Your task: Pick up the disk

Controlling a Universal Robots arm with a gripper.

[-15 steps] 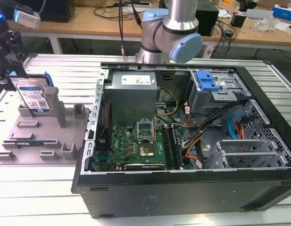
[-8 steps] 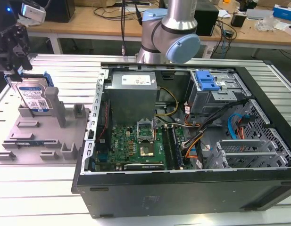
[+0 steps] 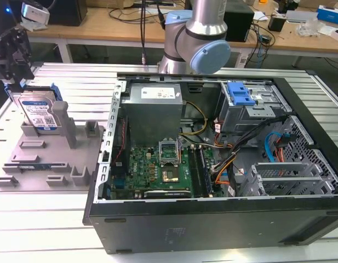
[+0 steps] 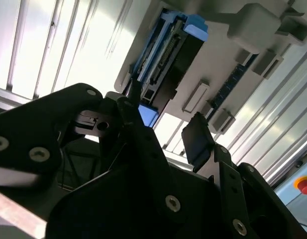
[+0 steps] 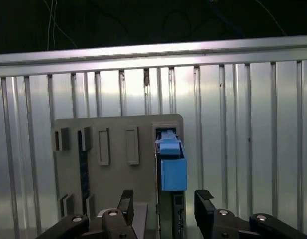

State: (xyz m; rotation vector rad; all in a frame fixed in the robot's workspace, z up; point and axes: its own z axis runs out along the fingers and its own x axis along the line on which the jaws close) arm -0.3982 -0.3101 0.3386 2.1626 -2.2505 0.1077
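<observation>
Just beneath the gripper (image 5: 164, 201) — disk (image 5: 172, 172)

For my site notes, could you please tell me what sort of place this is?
Probably a robotics lab for computer assembly: an open computer case on a slatted metal table, a robot arm, cluttered workbenches behind.

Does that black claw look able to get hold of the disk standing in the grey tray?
Probably yes. The gripper hangs open directly over the disk, a finger to either side of its upper edge, with nothing between them. The tray holds it upright, top exposed.
</observation>
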